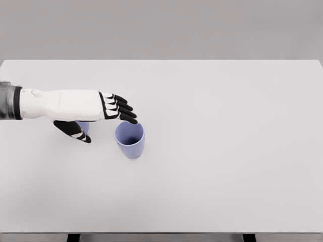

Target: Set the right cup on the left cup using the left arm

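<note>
A lilac cup (pixel 130 139) is standing upright and open-mouthed on the table (pixel 227 151), toward its left edge. Just behind it the left hand (pixel 101 117) is hovering with fingers (pixel 123 108) spread and holding nothing, fingertips over the rim. Under the hand, a second cup (pixel 84 127) is barely peeking out, so a careless reach risks knocking either cup over.

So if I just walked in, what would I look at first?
Probably the left robot hand, white with black fingers, reaching in from the left side over the big white table. Right by its fingertips stands an upright blue cup, open at the top, and the fingers are spread and hold nothing. A second blue cup peeks out from under the hand, mostly hidden.
</note>
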### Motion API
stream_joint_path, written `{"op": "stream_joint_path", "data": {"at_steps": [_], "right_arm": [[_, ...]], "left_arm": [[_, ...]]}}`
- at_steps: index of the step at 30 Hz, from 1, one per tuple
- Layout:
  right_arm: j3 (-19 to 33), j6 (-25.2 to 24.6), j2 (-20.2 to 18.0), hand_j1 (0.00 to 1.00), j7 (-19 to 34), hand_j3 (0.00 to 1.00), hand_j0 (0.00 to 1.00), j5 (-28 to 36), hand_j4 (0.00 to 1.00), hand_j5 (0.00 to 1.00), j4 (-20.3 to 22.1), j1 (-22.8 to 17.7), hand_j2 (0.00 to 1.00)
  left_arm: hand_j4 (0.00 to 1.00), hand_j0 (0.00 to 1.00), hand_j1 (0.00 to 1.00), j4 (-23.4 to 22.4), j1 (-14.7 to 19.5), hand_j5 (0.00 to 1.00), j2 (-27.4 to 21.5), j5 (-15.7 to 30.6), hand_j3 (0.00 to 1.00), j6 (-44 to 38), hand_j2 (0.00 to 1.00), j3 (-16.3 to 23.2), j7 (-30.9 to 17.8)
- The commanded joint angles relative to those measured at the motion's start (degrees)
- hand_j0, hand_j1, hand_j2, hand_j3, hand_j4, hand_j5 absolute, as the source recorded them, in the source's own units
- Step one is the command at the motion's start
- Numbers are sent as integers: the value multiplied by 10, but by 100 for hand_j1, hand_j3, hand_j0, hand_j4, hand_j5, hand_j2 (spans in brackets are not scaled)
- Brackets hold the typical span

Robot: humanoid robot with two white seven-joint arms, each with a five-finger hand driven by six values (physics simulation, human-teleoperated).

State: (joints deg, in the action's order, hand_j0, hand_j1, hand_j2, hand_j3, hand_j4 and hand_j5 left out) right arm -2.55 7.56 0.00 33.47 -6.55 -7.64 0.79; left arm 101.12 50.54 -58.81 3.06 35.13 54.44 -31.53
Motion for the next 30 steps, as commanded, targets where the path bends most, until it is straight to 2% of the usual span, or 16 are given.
{"op": "stream_joint_path", "data": {"at_steps": [1,8,10,13,23,30], "right_arm": [[-3,-1,0,100,-1,100,100,0,100,100,-2,-1,100],[1,0,0,100,0,100,100,0,100,100,0,-9,100],[1,0,0,100,0,100,100,0,100,100,-1,-9,100],[1,0,0,100,0,100,100,0,100,100,-1,-9,100],[1,0,0,100,0,100,100,-1,100,100,-1,-9,100],[1,0,0,100,0,100,100,-1,100,100,-1,-9,100]], "left_arm": [[100,100,100,0,2,100,4,8,100,-1,100,17,0],[100,100,100,-3,31,100,53,-2,100,-1,100,25,0],[100,100,100,-40,33,100,61,-33,100,-1,100,30,2],[100,100,100,-98,34,100,95,-41,100,-1,100,56,6],[100,100,100,-105,25,100,120,-46,100,-1,100,68,6],[100,100,100,-113,15,100,116,-47,100,-1,100,67,7]]}}
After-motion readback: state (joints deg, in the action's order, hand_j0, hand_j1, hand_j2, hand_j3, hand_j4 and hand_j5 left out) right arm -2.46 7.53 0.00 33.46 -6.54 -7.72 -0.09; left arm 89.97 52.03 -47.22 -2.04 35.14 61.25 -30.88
